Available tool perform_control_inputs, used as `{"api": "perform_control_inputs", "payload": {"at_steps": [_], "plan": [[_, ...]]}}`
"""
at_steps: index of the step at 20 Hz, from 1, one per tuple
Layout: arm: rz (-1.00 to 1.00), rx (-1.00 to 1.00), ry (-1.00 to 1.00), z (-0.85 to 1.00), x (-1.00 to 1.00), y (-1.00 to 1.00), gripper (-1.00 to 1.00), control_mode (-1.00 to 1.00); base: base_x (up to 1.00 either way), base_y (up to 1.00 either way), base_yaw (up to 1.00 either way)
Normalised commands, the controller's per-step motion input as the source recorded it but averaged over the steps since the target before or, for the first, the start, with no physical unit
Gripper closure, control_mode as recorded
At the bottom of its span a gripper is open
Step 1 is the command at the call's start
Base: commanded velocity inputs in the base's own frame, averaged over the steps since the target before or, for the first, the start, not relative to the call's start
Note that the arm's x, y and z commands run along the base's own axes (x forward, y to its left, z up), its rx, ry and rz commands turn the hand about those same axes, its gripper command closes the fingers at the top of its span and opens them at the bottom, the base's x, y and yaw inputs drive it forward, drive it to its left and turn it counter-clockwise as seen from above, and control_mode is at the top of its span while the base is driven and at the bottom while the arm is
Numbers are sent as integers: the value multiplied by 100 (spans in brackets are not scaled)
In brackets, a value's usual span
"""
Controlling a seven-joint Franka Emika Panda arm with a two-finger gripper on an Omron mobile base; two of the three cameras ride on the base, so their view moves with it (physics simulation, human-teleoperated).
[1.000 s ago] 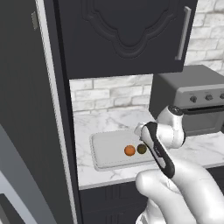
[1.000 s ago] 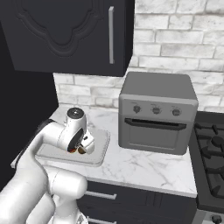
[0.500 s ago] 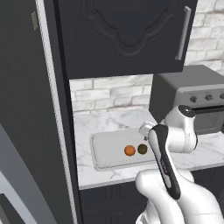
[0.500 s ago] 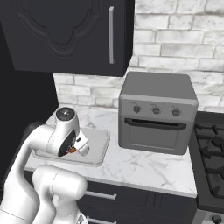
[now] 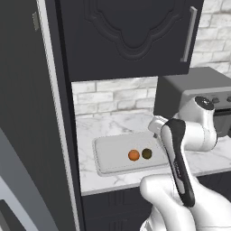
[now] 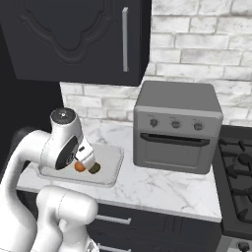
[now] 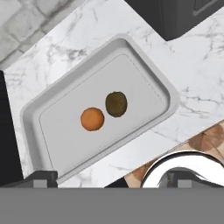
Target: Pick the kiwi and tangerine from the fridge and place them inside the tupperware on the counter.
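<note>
The kiwi (image 7: 116,103) and the tangerine (image 7: 92,119) both lie inside the tupperware (image 7: 41,105), just beside each other near its middle, apart from every wall; in the left base view the tangerine (image 5: 133,155) sits to the left of the kiwi (image 5: 147,153), and in the right base view the two show close under the hand. The tupperware (image 5: 106,153) rests flat on the marble tabletop (image 5: 103,128), between the dark tall cabinet side at the left and the grey countertop oven (image 6: 177,125) at the right, with the pale brick wall behind.

The hand (image 6: 84,153) hangs above the tupperware, clear of both fruits; its fingertips are hard to make out in the base views, but the hand view looks straight down on the tray with nothing between the tips, so the hand reads as spread wide and empty.

Judged from how things lie, both placements are done and the step in hand is the release and lift-off; the next move probably calls only for a clean upward retreat, straight up, so that neither fruit is nudged and set rolling toward the low rim.
</note>
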Motion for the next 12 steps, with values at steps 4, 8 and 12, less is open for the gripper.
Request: {"api": "perform_control_inputs", "payload": {"at_steps": [4,8,12], "plan": [[0,0,-2,57,-37,0,-100,-100,0,0,0],[0,0,-1,56,-41,0,-100,-100,0,0,0],[0,0,-1,55,-38,0,-100,-100,0,0,0]]}}
